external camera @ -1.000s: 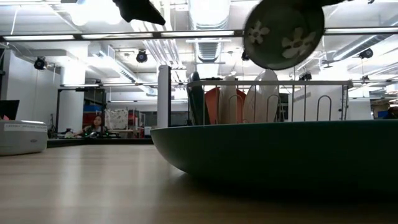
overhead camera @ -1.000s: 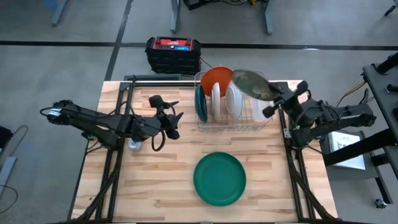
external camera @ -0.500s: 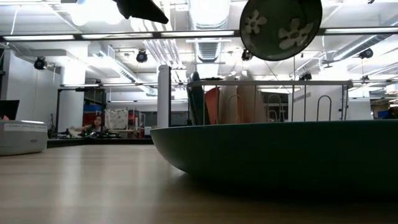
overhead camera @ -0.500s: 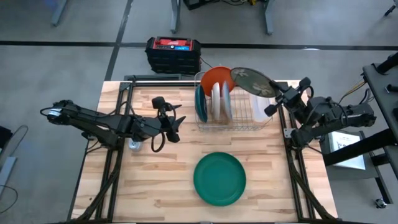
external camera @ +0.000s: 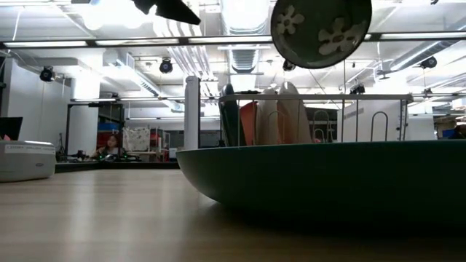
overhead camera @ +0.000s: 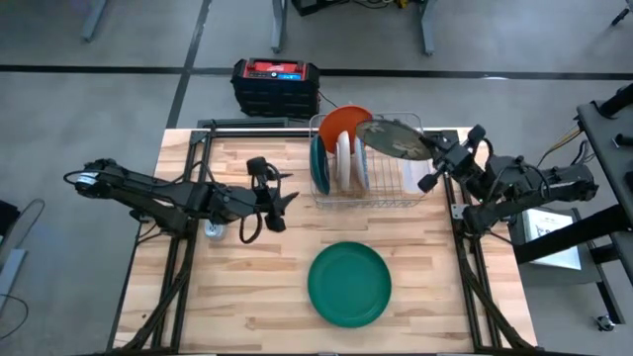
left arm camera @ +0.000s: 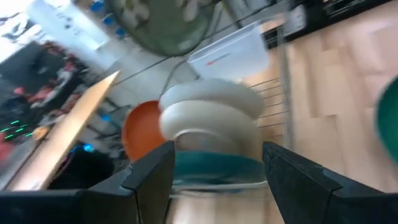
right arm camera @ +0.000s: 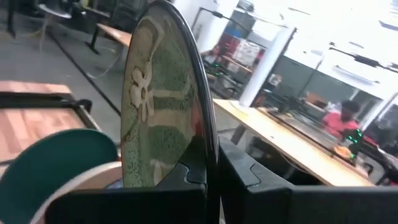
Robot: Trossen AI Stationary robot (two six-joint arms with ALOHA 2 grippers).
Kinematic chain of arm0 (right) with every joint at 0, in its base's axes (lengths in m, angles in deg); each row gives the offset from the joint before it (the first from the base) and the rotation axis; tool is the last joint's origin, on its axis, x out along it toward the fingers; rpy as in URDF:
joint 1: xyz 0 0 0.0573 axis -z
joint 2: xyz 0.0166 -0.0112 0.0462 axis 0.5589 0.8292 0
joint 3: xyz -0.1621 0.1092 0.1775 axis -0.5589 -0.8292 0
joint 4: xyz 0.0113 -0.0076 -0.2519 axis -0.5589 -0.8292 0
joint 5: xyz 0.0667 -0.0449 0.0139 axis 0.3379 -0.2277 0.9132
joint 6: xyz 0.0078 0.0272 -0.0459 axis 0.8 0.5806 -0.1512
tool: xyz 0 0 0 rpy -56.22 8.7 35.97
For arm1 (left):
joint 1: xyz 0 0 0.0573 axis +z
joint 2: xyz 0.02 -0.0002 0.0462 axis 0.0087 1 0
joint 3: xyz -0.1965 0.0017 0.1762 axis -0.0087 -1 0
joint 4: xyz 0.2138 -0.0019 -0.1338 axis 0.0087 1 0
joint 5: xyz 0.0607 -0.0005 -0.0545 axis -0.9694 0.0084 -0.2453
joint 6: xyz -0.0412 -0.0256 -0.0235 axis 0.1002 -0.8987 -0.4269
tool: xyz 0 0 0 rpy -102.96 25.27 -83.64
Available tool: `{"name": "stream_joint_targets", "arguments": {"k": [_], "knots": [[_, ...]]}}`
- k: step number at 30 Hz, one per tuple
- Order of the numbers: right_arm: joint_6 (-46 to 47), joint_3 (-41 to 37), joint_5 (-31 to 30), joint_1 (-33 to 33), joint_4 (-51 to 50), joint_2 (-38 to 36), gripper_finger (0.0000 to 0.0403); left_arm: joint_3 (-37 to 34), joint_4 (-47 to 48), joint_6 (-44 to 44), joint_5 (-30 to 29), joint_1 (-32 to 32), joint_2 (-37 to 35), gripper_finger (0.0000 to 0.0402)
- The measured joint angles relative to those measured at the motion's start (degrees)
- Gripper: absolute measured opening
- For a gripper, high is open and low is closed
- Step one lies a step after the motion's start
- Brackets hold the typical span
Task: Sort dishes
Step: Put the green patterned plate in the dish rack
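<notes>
The right hand [overhead camera: 438, 158] was clamped shut on the rim of the olive green floral plate [overhead camera: 393, 137], holding it in the air above the far right part of the silver wire rack [overhead camera: 368, 174]. In the high view the plate reached from the hand toward the left and slightly away, its face tilted rather than flat; in the low view its patterned side [external camera: 321, 30] faced the camera, well above the rack's top bar. In the right wrist view the plate [right arm camera: 163, 99] stood on edge between the dark fingers [right arm camera: 186, 182].

In the rack, standing on edge and side by side, were a dark green plate [overhead camera: 319, 166], white dishes [overhead camera: 346, 158] and an orange dish [overhead camera: 341, 123] at the back. A large dark green plate [overhead camera: 348, 284] lay flat on the desk [overhead camera: 247, 287] in front of the rack.

The left hand [overhead camera: 280, 198] hovered with its fingers spread wide and nothing in them, left of the rack, pointing toward it.
</notes>
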Motion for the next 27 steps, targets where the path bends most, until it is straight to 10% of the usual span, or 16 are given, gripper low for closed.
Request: {"name": "stream_joint_targets", "arguments": {"k": [15,23,27], "knots": [[-32.97,0.63,-1.61,0.12,-0.40,-1.01,0.0002,0.00,-0.22,-1.44,2.84,0.00,0.98,0.0230],[-4.18,1.36,-1.72,0.49,2.67,-1.94,0.0002,0.00,-4.55,-1.41,3.14,0.00,0.98,0.0230],[-1.25,0.88,9.06,0.46,6.38,-0.74,0.0002,0.00,-5.35,-0.03,3.78,0.00,0.98,0.0230]]}}
